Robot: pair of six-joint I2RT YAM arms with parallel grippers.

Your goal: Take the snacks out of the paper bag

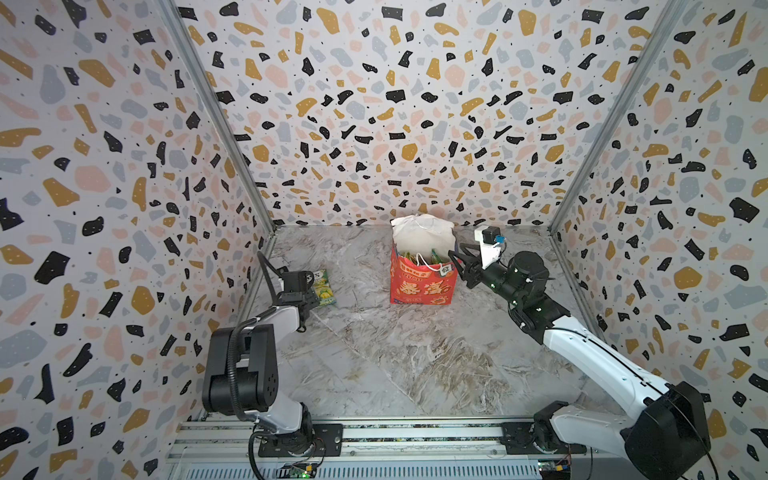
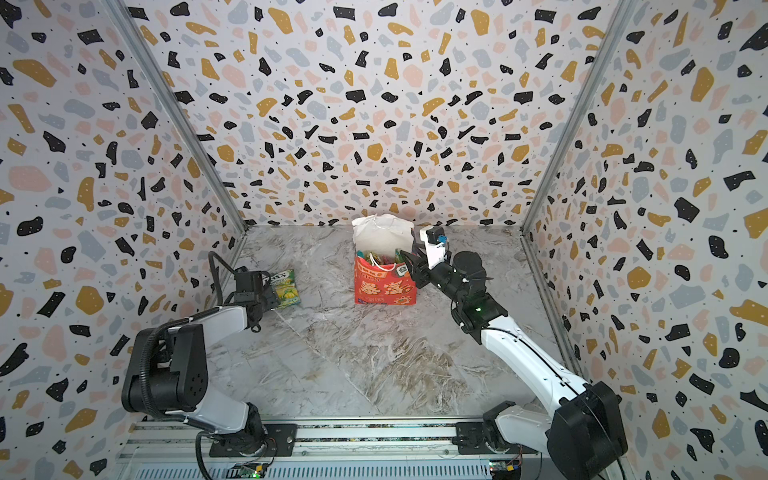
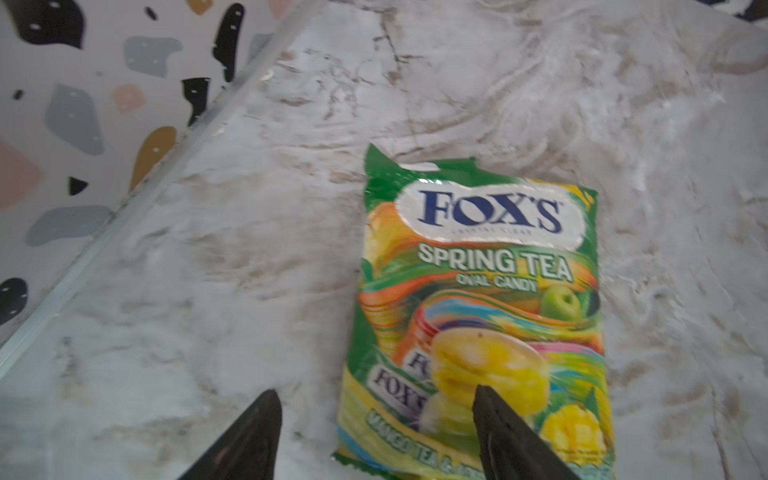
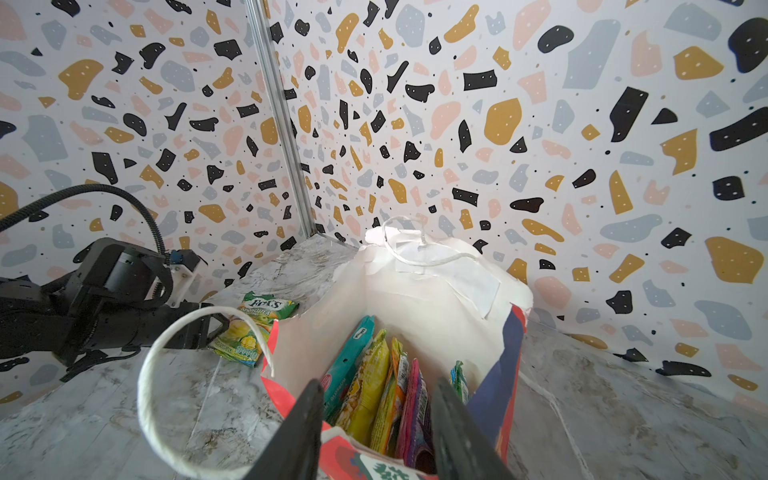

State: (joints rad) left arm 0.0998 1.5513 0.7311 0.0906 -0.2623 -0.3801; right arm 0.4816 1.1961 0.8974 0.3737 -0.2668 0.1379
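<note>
Your left tool (image 3: 374,390) hovers with its jaws spread over a glossy green-and-yellow FOX'S packet (image 3: 478,291). The packet lies flat on the marble-patterned bench (image 1: 395,353), near the left wall. In the left wrist view one black finger crosses the packet's lower edge. The crinkled wrapper reads "FOX'S", "SPRING TEA" and "OVAL CANDY", with a green apple and mango pictured below.

Toward the back of the bench the red paper bag (image 1: 419,286) stands upright, with bold yellow Chinese characters across its front. Its white lining is creased, and its rear wall rises above the front one. A white cord handle (image 4: 143,386) loops out from the near rim.

Your right tool (image 4: 378,381) sits at the right side of the bag's open mouth, jaws apart and gripping nothing. Whether they touch the rim you cannot tell.

Inside the bag, flat shiny packets stand on edge, packed side by side: a teal packet (image 4: 349,357), a yellow packet (image 4: 370,386), an orange packet (image 4: 395,395), a purple packet (image 4: 415,399) and a sliver of a green packet (image 4: 457,378). Their print is too small to read.
</note>
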